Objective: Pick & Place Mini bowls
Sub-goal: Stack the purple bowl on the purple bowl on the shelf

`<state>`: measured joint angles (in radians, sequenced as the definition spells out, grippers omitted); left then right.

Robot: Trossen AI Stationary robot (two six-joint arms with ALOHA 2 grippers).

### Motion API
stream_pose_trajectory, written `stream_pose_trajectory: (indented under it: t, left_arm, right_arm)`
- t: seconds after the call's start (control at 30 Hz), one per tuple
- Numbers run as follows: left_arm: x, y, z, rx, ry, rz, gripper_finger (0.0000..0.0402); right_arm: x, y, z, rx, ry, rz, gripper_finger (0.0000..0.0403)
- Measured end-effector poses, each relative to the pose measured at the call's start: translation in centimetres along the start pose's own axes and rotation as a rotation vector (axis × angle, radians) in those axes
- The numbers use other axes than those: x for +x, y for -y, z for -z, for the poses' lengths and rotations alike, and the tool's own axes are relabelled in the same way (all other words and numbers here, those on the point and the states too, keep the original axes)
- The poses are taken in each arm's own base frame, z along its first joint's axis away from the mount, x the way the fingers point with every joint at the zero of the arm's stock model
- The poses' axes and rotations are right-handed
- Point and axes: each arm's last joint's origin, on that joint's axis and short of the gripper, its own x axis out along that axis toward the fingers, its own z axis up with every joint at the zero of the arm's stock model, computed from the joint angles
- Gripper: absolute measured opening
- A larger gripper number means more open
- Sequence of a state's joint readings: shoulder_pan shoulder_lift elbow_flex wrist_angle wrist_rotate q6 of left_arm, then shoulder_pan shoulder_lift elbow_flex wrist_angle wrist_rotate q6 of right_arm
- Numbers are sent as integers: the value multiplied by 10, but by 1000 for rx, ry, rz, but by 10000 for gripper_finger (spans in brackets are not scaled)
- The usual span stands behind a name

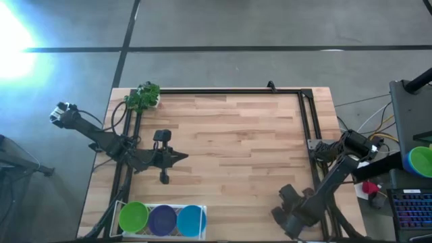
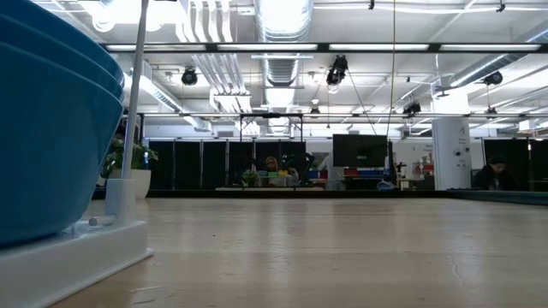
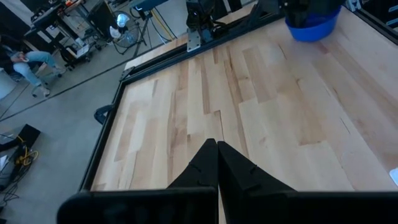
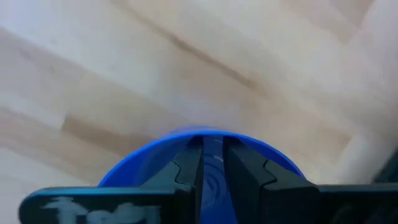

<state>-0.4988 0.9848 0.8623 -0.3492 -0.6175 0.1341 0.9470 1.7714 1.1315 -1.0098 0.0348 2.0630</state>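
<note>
right wrist view shows the right gripper with its two dark fingers nearly together, clamped over the rim of a blue mini bowl whose wall sits between them, bare wood planks beyond. from the left wrist view that same blue bowl appears at the far side of the table, partly hidden by the right arm's dark body above it. left gripper has its fingers pressed shut with nothing between them, pointing out over bare planks.

high view places the right gripper at the table's near right corner, well apart from the white tray at the near left corner. that tray holds three mini bowls in a row: green, purple, blue. the left gripper hangs just beyond the tray, over the left part of the table. a leafy toy plant stands at the far left corner. off the table, to the right of the right arm, further stacked bowls sit, green over blue.

low view shows the tray's blue bowl large at the left, resting in the tray.
</note>
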Motion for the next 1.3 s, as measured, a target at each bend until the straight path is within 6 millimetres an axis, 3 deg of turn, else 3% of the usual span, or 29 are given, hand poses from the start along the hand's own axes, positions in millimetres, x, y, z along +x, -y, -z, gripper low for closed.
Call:
stream_pose_trajectory:
  t: [0.27,0.53,0.93,1.3]
  left_arm:
    - [0,0,0,0,0,0,0]
    - [0,0,0,0,0,0,0]
    - [0,0,0,-23,0,0,0]
    - [0,0,0,-21,-3,1,0]
  right_arm:
    - [13,4,-14,-26,111,7,59]
    - [25,1,-48,-108,257,38,59]
    - [28,-17,-129,-254,378,117,59]
    - [33,-35,-210,-382,403,9,59]
